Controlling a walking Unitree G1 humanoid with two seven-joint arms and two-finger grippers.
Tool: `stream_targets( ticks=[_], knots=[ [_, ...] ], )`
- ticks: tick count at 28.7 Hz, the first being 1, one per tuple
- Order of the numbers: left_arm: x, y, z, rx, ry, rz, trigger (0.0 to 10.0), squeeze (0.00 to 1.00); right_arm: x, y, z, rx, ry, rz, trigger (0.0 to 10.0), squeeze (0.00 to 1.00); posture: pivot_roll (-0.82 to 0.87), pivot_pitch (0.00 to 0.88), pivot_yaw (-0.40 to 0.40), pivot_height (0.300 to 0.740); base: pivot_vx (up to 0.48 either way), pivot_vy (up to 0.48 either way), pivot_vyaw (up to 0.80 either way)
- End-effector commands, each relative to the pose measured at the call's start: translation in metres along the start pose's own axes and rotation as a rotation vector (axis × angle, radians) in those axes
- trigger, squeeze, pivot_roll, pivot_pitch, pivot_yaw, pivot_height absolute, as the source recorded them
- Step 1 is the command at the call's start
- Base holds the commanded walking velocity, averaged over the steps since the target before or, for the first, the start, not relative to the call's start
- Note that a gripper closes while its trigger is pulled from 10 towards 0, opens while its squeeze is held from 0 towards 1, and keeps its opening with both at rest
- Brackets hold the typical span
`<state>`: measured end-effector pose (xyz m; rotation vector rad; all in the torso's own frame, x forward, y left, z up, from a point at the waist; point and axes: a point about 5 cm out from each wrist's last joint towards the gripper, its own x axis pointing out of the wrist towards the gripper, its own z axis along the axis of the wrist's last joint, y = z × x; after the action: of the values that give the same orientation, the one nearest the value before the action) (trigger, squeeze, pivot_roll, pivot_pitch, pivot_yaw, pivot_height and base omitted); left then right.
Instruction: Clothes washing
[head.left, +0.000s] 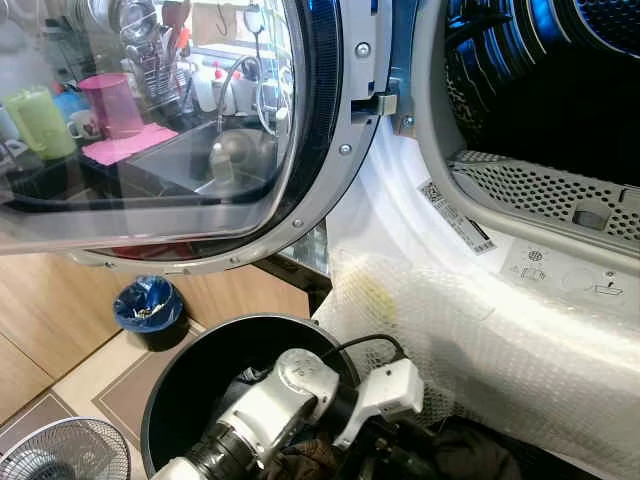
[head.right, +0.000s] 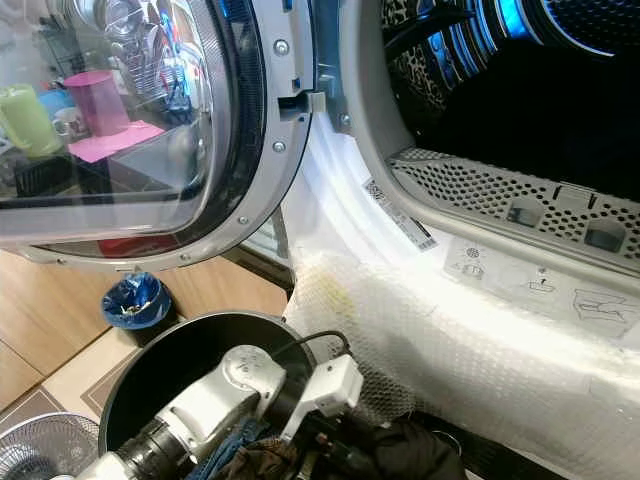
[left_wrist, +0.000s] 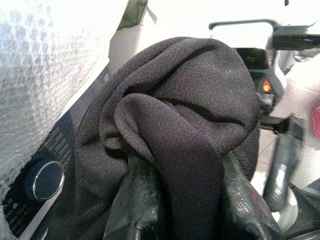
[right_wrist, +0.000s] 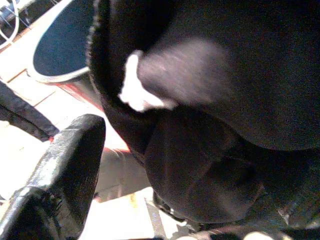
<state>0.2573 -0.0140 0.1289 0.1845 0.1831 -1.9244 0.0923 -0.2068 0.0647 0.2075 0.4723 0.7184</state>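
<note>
The left gripper (left_wrist: 185, 200) has its jaws closed on a black garment (left_wrist: 185, 120), the knit cloth bunched over and between the two black fingers (left_wrist: 135, 200). In the head views this dark garment (head.right: 400, 450) sits low at the front of the machine, just past the silver left arm (head.left: 270, 400), which reaches over the open mouth of a round black laundry bin (head.left: 190, 380) standing on the floor. The right gripper (right_wrist: 165, 165) is pressed against dark fabric (right_wrist: 210, 100); one black finger (right_wrist: 65, 165) stands bare beside the cloth, and whether these jaws are open or closed cannot be told. Behind the garment a sheet of bubble wrap (head.left: 480, 340) covers the white front of the dryer (head.left: 390, 200), and beneath it a control panel with a round dial (left_wrist: 47, 180) shows. Above, the drum opening (head.right: 520, 90) is dark, with a perforated lint filter (head.right: 500, 200) along its lower rim. The round glass door (head.left: 150, 130) stands swung open at the left and a kitchen sink and dish rack show through it. On the tiled floor (head.left: 90, 380) stand a small bin with a blue liner (head.left: 148, 305) and a white fan grille (head.left: 65, 450) at the near left corner; wood-coloured panels (head.left: 50, 310) rise behind them.
</note>
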Motion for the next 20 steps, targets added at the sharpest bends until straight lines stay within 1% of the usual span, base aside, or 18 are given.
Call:
stream_targets(
  ticks=[1, 3, 6, 7, 8, 10, 12, 14, 16, 18, 19, 20],
  knots=[
    [0.002, 0.002, 0.005, 0.038, -0.001, -0.003, 0.0, 0.0, 0.007, 0.007, 0.002, 0.024, -0.014, 0.035, 10.0, 0.0, -0.02, 0.092, 0.097, 0.74, 0.0, 0.0, 0.0],
    [0.005, 0.002, 0.006, 0.043, -0.012, -0.003, 0.0, 0.0, 0.014, 0.007, 0.002, 0.048, -0.021, 0.031, 10.0, 0.0, -0.03, 0.092, 0.097, 0.74, 0.0, 0.0, 0.0],
    [0.007, 0.002, 0.007, 0.048, -0.021, -0.003, 0.0, 0.0, 0.02, 0.009, 0.002, 0.059, -0.026, 0.043, 10.0, 0.0, -0.03, 0.091, 0.098, 0.74, 0.0, 0.0, 0.0],
    [0.008, 0.002, 0.009, 0.05, -0.031, -0.002, 0.0, 0.0, 0.027, 0.011, -0.001, 0.066, -0.022, 0.052, 10.0, 0.0, -0.03, 0.091, 0.098, 0.74, 0.0, 0.0, 0.0],
    [0.01, 0.003, 0.01, 0.055, -0.038, 0.002, 0.0, 0.0, 0.033, 0.009, -0.002, 0.079, -0.036, 0.028, 10.0, 0.0, -0.03, 0.091, 0.098, 0.74, 0.0, 0.0, 0.0],
    [0.011, 0.003, 0.011, 0.057, -0.043, 0.005, 0.0, 0.0, 0.036, 0.005, -0.002, 0.089, -0.055, 0.0, 10.0, 0.0, -0.03, 0.091, 0.098, 0.74, 0.0, 0.0, 0.0],
    [0.012, 0.004, 0.012, 0.056, -0.049, 0.007, 0.0, 0.0, 0.04, 0.004, -0.002, 0.122, -0.082, -0.011, 10.0, 0.0, -0.03, 0.084, 0.092, 0.74, 0.0, 0.0, 0.0],
    [0.013, 0.005, 0.014, 0.062, -0.061, 0.01, 0.0, 0.0, 0.046, 0.002, 0.0, 0.134, -0.124, -0.027, 10.0, 0.0, -0.03, 0.084, 0.092, 0.74, 0.0, 0.0, 0.0],
    [0.013, 0.005, 0.015, 0.064, -0.068, 0.013, 0.0, 0.0, 0.049, -0.002, -0.002, 0.131, -0.136, -0.068, 10.0, 0.0, -0.02, 0.075, 0.093, 0.74, 0.0, 0.0, 0.0],
    [0.013, 0.005, 0.016, 0.064, -0.073, 0.014, 0.0, 0.0, 0.052, -0.006, -0.004, 0.156, -0.145, -0.106, 10.0, 0.0, -0.02, 0.074, 0.096, 0.74, 0.0, 0.0, 0.0],
    [0.013, 0.006, 0.016, 0.066, -0.073, 0.014, 0.0, 0.0, 0.054, -0.006, -0.005, 0.169, -0.157, -0.103, 3.9, 0.0, -0.02, 0.074, 0.096, 0.74, 0.0, 0.0, 0.0],
    [0.013, 0.006, 0.016, 0.066, -0.073, 0.015, 0.0, 0.0, 0.054, -0.005, -0.005, 0.169, -0.164, -0.098, 3.9, 0.0, -0.02, 0.074, 0.096, 0.74, 0.0, 0.0, 0.0]
  ],
)
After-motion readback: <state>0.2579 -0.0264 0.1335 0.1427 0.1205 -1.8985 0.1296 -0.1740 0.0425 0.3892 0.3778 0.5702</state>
